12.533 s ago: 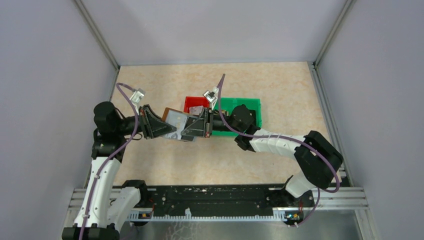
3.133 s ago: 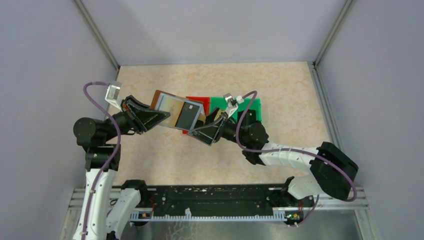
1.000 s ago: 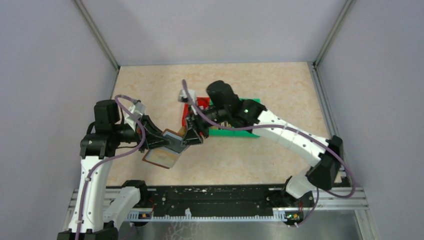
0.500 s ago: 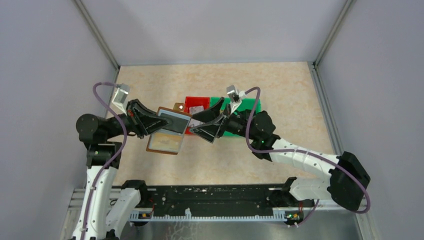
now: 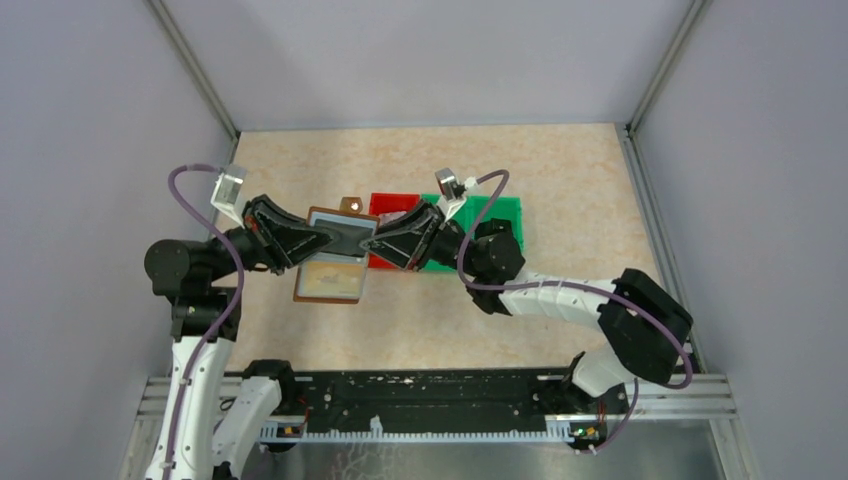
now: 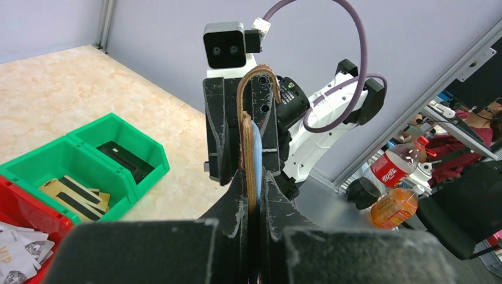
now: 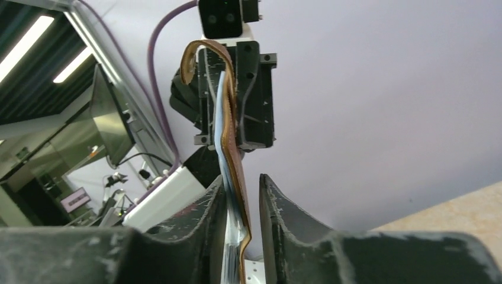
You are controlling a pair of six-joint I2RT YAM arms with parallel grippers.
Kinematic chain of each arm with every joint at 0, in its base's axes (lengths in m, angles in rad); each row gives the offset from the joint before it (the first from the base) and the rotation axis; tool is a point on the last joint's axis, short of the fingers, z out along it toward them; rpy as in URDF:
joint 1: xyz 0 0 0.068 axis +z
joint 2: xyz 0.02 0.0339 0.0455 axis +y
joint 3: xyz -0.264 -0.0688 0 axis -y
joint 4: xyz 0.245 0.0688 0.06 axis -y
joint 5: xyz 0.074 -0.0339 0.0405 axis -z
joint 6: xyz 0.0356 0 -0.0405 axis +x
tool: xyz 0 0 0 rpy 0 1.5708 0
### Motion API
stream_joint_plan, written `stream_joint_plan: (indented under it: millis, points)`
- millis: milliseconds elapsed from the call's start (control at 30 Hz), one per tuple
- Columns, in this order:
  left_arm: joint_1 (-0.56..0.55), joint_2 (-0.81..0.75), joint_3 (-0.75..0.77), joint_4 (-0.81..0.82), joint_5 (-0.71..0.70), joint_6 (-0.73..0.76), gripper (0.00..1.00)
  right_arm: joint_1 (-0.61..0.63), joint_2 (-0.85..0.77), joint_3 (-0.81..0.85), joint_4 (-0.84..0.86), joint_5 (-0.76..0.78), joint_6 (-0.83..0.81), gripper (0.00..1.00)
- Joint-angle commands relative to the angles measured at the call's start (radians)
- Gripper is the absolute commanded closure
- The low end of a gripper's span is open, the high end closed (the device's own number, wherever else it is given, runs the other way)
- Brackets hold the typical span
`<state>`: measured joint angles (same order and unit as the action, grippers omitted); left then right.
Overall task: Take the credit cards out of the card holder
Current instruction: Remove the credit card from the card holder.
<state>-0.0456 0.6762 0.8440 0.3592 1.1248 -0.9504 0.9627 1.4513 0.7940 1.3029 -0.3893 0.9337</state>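
The brown card holder hangs open in the air between both grippers, its snap tab at the top. A tan card shows in its lower flap, and the upper flap looks dark grey. My left gripper is shut on the holder's left edge; the left wrist view shows the holder edge-on between the closed fingers of that gripper. My right gripper is at the holder's right edge. In the right wrist view the holder lies against one finger of the right gripper, with a gap to the other.
A red bin and a green bin stand behind the grippers. In the left wrist view the green bin holds gold striped cards and a dark card. The red bin holds whitish paper scraps.
My right gripper has moved left, from apart from the holder to around its right edge. The left gripper still grips the holder, which has risen slightly.
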Motion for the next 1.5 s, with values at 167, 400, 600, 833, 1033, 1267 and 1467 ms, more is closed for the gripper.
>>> stream_joint_plan:
  millis: [167,400,600,833,1033,1267,1467]
  points:
    - [-0.005,-0.011,0.015,-0.063,-0.02,0.059,0.97,-0.033,0.011,0.058,0.183,-0.132,0.186,1.0]
    - [-0.005,0.052,0.112,-0.391,0.177,0.473,0.16,-0.108,-0.146,0.307,-0.955,-0.462,-0.282,1.0]
    - [-0.005,0.083,0.146,-0.611,0.369,0.715,0.23,-0.105,-0.043,0.639,-1.69,-0.509,-0.664,1.0]
    - [-0.005,0.057,0.081,-0.618,0.4,0.723,0.38,-0.067,0.059,0.842,-1.944,-0.52,-0.8,1.0]
    - [-0.005,0.054,0.057,-0.619,0.437,0.708,0.42,-0.01,0.17,1.008,-2.062,-0.501,-0.867,1.0]
    - [-0.005,0.042,0.046,-0.649,0.45,0.721,0.45,0.01,0.226,1.107,-2.097,-0.508,-0.881,1.0]
    - [-0.005,0.039,0.038,-0.728,0.455,0.8,0.56,0.01,0.235,1.159,-2.171,-0.5,-0.927,1.0]
